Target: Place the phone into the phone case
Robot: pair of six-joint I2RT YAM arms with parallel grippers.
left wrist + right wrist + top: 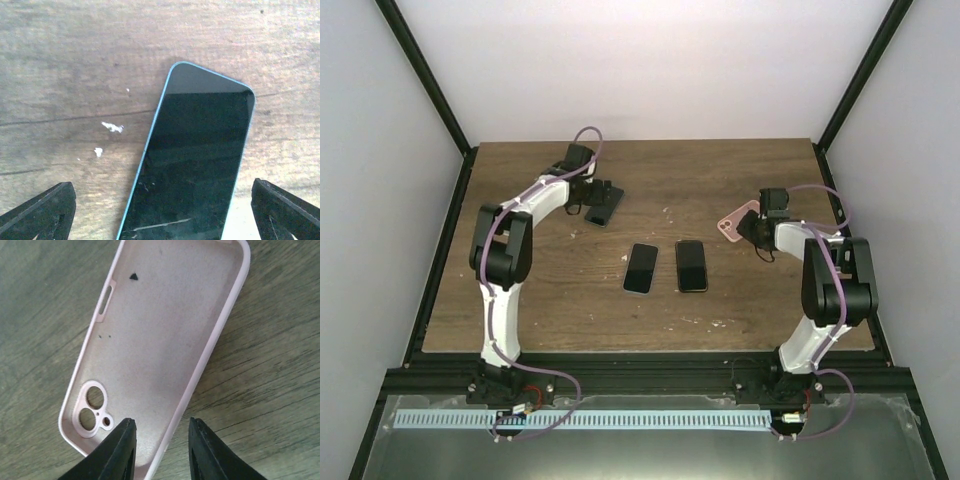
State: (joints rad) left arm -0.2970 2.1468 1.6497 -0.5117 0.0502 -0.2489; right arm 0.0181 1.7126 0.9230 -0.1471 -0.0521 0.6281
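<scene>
A blue-edged phone (197, 155) lies screen up on the wooden table, between the wide-apart fingers of my left gripper (162, 215), which is open and low over it. In the top view this phone (599, 214) is at the back left under the left gripper (603, 196). A pink phone case (160, 325) lies hollow side up, its camera cutouts toward me. My right gripper (162, 450) is closing, its fingers on either side of the case's near right rim without pinching it. In the top view the case (733, 222) lies just left of the right gripper (757, 232).
Two more dark phones lie side by side mid-table, one (640, 268) on the left and one (691, 265) with a gold edge on the right. Small white specks (114, 127) mark the wood beside the blue-edged phone. Black frame rails (440, 260) border the table.
</scene>
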